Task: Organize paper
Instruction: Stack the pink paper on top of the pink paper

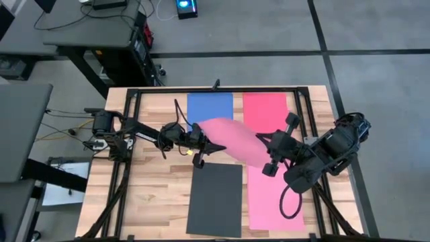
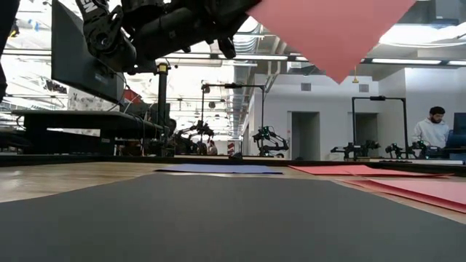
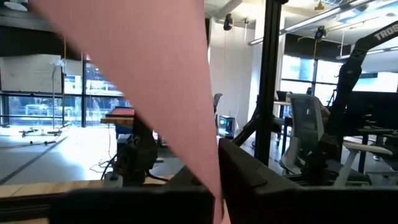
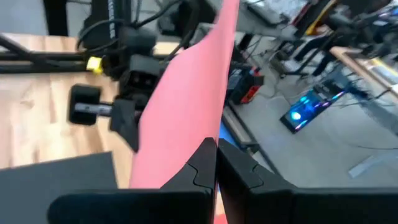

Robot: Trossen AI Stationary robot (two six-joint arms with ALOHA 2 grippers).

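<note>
Both my hands, left hand [image 1: 199, 144] and right hand [image 1: 267, 149], grip the pink sheet [image 1: 232, 138] lifted above the counter [image 1: 154, 195] centre.

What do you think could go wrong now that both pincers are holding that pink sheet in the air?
The thin pink paper sheet hangs between the shut left pincer and right pincer; pulling apart could tear it. It bows already, so it may crease. Lowering it could nudge the dark grey paper sheet lying below.
</note>
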